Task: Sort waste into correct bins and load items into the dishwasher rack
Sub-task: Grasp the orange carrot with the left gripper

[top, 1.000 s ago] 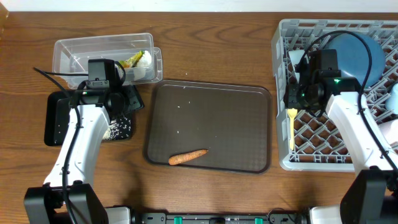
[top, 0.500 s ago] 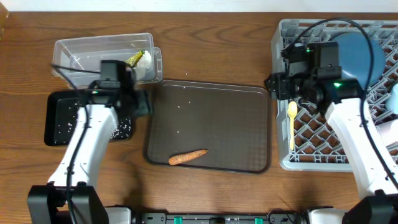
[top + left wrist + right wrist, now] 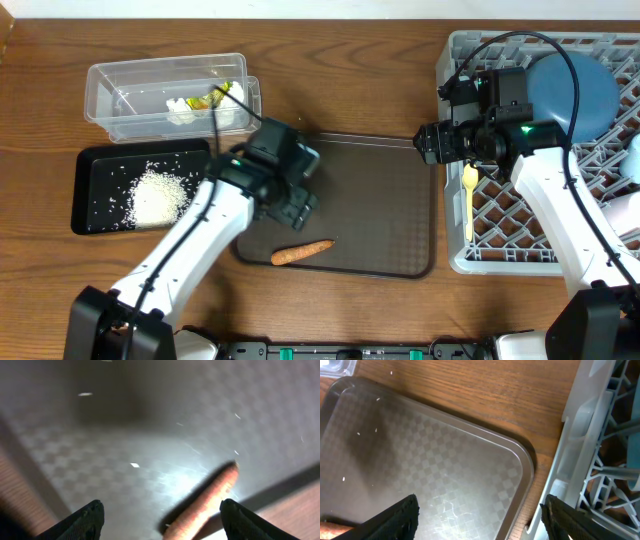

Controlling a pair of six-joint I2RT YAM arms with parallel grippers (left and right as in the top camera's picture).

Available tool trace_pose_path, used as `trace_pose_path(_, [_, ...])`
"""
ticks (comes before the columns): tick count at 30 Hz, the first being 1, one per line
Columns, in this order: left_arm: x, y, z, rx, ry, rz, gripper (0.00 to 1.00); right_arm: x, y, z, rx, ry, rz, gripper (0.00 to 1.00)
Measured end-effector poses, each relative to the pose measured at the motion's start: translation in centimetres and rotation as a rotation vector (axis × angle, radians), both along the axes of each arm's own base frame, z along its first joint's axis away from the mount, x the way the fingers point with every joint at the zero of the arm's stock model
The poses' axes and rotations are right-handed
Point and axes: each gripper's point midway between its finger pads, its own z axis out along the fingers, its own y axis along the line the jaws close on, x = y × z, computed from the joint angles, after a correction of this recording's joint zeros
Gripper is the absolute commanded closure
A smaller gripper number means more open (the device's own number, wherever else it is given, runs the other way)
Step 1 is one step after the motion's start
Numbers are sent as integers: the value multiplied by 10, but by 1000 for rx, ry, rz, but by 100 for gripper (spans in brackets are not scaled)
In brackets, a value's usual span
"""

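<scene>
Your left gripper (image 3: 161,512) has its jaws spread wide and holds nothing. It is moving high over the tray, behind the carrot (image 3: 302,251), which lies on the brown tray (image 3: 400,200) near the front edge. The carrot's long axis runs roughly left to right, thin end toward the rack (image 3: 455,60). Your right gripper (image 3: 480,517) is also spread and empty, over the tray's far right corner.

There are 2 bins: the clear tub (image 3: 120,85) holds tissue (image 3: 180,108) and wrapper (image 3: 210,98), and the black tray (image 3: 90,165) holds rice (image 3: 158,195). The rack carries 1 spoon (image 3: 469,200) and 1 plate (image 3: 575,90).

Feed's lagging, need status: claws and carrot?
Left claw open, aimed at carrot on brown tray. Right claw open, empty, beside rack. Nothing in the way.
</scene>
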Motion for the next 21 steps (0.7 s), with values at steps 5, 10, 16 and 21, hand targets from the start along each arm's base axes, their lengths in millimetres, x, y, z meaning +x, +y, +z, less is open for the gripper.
trace_pose_path(5, [-32, -12, -22, 65, 33, -159, 23, 1, -1, 0, -3, -4, -2, 21])
trace_pose_path(10, [-47, -3, -43, 157, 29, -218, 23, 1, -1, 0, -4, -4, -3, 20])
trace_pose_path(16, [-48, 4, -53, 186, 18, -215, 23, 1, -1, 0, -6, -5, -4, 21])
trace_pose_path(21, [-46, 4, -62, 181, -4, -212, 24, 1, -1, 0, -6, -5, -4, 20])
